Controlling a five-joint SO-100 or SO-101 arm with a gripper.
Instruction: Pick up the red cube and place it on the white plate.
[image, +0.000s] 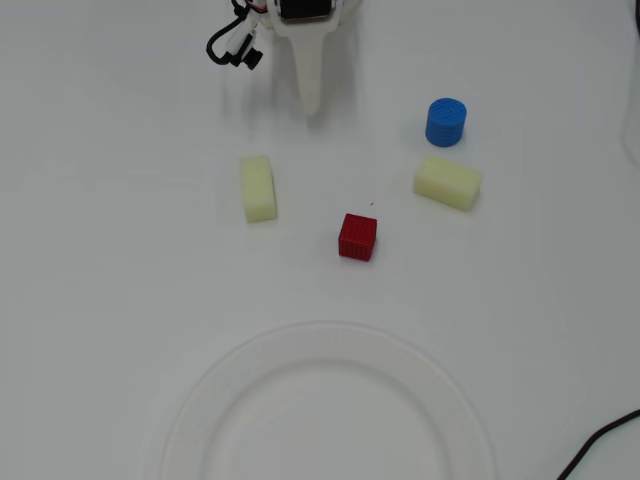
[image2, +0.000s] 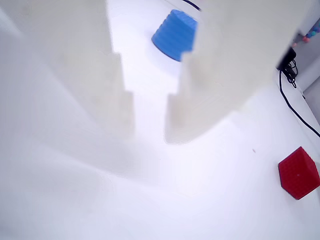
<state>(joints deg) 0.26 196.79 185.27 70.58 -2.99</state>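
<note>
I see the red cube (image: 357, 237) mid-desk, apart from the white plate (image: 190, 410) at the near edge; my gripper (image2: 150, 120), jaws slightly parted and empty, will probably find it light, rigid, best pinched across flat ribbed faces

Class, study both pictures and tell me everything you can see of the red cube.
The red cube is small, bright red and looks like plastic with a ribbed, gridded surface. It rests flat on the white table, slightly turned, touching nothing. The white plate lies below it in the overhead view; the gripper is apart, above it.
</note>
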